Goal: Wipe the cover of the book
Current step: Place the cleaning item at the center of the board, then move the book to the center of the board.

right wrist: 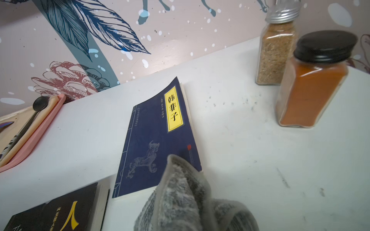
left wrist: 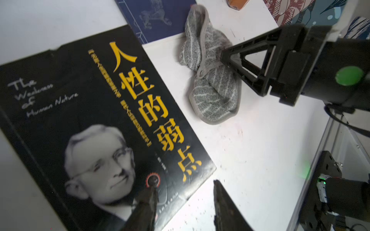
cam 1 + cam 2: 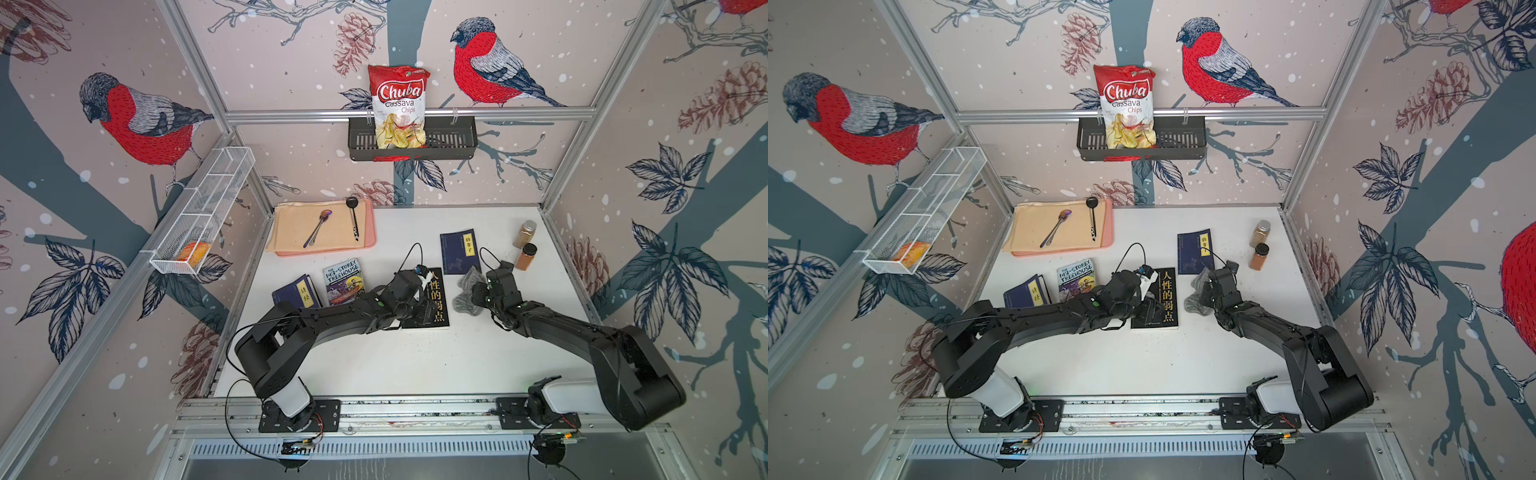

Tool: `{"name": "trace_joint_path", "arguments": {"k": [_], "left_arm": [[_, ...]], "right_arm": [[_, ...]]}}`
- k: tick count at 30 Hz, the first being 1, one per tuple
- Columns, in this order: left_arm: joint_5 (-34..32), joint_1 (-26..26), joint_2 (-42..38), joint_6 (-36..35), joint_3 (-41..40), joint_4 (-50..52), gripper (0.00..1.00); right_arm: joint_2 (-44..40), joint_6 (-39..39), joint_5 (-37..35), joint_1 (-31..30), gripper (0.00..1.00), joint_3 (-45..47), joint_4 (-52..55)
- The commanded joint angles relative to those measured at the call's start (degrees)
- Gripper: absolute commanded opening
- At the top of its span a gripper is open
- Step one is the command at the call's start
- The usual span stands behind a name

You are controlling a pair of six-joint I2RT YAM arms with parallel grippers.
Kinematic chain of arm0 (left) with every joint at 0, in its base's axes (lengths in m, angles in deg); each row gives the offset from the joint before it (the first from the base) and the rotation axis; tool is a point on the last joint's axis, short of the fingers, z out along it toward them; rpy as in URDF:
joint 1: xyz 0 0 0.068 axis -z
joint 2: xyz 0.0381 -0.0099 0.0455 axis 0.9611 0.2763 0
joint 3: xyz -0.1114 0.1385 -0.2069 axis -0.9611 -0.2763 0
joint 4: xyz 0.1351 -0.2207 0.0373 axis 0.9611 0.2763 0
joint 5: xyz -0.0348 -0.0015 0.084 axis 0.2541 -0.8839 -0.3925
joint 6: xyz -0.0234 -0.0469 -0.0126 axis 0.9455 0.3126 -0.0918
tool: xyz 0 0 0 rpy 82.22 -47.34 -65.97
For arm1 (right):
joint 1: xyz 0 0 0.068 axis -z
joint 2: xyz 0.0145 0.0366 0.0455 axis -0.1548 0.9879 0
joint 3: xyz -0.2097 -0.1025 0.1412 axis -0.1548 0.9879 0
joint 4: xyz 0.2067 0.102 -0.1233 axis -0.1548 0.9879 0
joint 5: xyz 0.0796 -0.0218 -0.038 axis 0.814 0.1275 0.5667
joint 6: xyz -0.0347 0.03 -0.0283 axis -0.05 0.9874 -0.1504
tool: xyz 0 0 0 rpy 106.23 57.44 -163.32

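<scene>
The black book [image 3: 437,291] with yellow Chinese characters and a man's portrait lies flat in the middle of the white table, seen in both top views and in the left wrist view [image 2: 90,110]. My left gripper [image 2: 185,189] hovers open over the book's near right corner, one finger [image 2: 150,200] above the cover, nothing held. A crumpled grey cloth [image 3: 462,301] [image 2: 210,84] lies on the table just right of the book. My right gripper [image 3: 478,291] is at the cloth, a finger [image 2: 240,60] against it. The cloth [image 1: 180,200] fills the right wrist view's lower edge and hides the jaws.
A dark blue book [image 3: 459,251] lies just behind the cloth. Two spice jars [image 3: 525,245] stand at the back right. A Treehouse book [image 3: 343,282] and another blue book [image 3: 297,293] lie to the left. A pink tray [image 3: 368,243] with spoons sits at the back left.
</scene>
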Motion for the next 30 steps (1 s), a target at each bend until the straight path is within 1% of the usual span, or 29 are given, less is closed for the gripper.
{"name": "trace_joint_path", "arguments": {"k": [1, 3, 6, 9, 12, 18, 20, 23, 26, 30], "left_arm": [[-2.9, 0.6, 4.9, -2.4, 5.4, 5.5, 0.55], [-5.0, 1.4, 8.3, -2.2, 9.0, 8.4, 0.57], [-7.4, 2.7, 11.5, -1.6, 11.4, 10.1, 0.59], [-7.8, 2.9, 12.2, -0.6, 10.9, 9.3, 0.62], [-7.8, 2.9, 13.0, -0.2, 11.2, 8.7, 0.63], [-12.4, 3.1, 18.3, 0.4, 16.8, 13.6, 0.63], [-12.1, 3.3, 19.1, 0.6, 17.3, 13.4, 0.64], [-13.5, 3.3, 18.1, 1.2, 15.9, 13.3, 0.64], [-15.4, 3.1, 14.4, 1.7, 12.1, 12.7, 0.64], [-16.9, 1.5, 6.5, 2.6, 5.3, 12.4, 0.65]], "right_arm": [[-1.6, 1.1, -3.5, 0.7, 0.61, 0.9, 1.2], [-2.5, 1.2, -4.6, 1.0, 0.70, 1.4, 1.7], [-4.4, 0.8, -4.8, 0.7, 0.74, 1.5, 2.6], [-8.1, -0.2, -3.3, -1.3, 0.75, 1.8, 2.0], [-9.9, -0.5, -3.7, -2.9, 0.75, 1.4, 2.9], [-9.5, -0.3, -2.9, -4.1, 0.75, 1.9, 2.5], [-8.8, -0.1, -2.4, -5.0, 0.73, 1.7, 2.6], [-8.2, 0.0, 1.2, -7.4, 0.67, 2.3, 0.8], [-7.1, 0.3, 3.5, -10.4, 0.61, 2.9, -0.8], [-5.1, 0.4, 4.3, -13.5, 0.55, 2.7, -1.1]]}}
